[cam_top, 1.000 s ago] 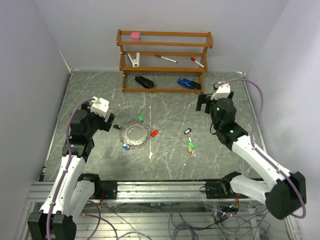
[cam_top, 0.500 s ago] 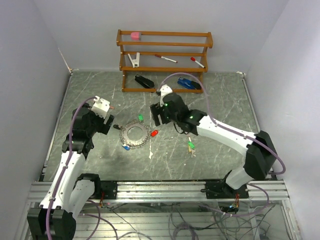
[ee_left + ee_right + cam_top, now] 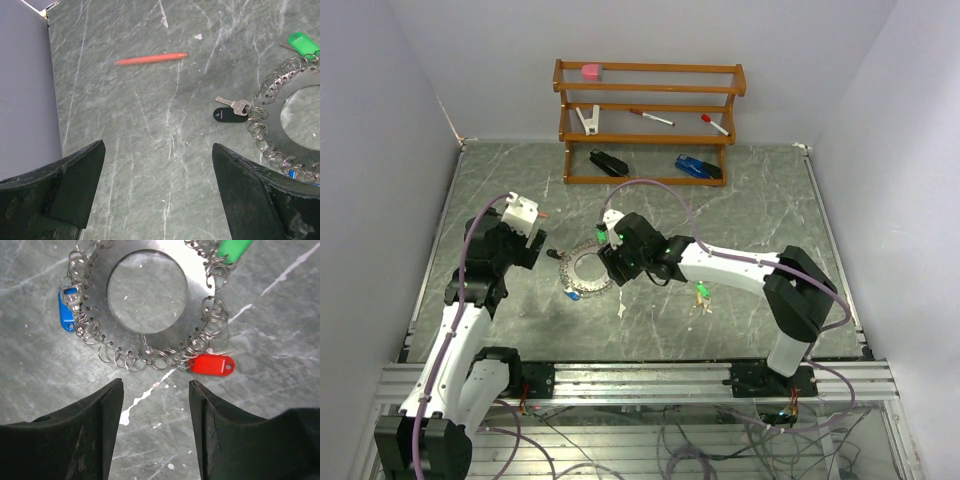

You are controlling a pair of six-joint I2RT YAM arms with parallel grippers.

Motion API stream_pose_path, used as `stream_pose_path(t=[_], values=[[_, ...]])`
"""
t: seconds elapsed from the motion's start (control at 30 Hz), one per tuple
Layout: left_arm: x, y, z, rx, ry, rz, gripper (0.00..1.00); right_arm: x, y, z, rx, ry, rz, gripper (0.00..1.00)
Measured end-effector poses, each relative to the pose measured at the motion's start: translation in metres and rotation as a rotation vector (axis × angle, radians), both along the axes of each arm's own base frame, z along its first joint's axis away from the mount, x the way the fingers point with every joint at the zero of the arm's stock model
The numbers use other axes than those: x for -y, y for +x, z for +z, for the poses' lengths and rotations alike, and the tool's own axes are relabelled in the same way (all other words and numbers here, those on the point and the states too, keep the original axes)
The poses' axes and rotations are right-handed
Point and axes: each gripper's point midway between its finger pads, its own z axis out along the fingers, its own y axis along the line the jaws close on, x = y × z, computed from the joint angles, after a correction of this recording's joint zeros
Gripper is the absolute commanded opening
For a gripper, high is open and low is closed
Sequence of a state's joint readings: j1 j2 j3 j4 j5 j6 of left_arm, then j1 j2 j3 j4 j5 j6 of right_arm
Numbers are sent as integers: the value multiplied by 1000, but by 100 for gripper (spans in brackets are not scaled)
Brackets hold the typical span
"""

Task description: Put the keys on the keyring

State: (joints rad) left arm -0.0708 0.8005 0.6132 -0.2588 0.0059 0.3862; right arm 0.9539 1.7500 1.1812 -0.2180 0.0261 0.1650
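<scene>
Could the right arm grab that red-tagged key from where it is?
Probably yes. The right gripper hangs over the red-tagged key, jaws apart, nothing between them; the key lies slightly to one side, so a small shift seems needed.

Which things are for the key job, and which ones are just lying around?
For the job:
- keyring
- red-tagged key
- blue-tagged key
- black-tagged key
- loose green-tagged key, lying apart from the ring

Just lying about:
- orange stick
- wooden rack
- pen on the rack
- pink block on the top shelf
</scene>
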Motion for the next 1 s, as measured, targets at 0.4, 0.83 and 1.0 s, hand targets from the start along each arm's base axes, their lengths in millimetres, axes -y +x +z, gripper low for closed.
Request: stream_pose_path(t=[0.4,0.83,1.0], values=[[-3,-4,-16,-28,10,14,98,-18,-7,-36,-33,13,121,43],[-5,-3,-17,-20,14,22,98,-24,-5,-56,-38,4,139,19],[-5,-2,-17,-16,13,22,98,-24,-5,-58,-40,5,140,0]])
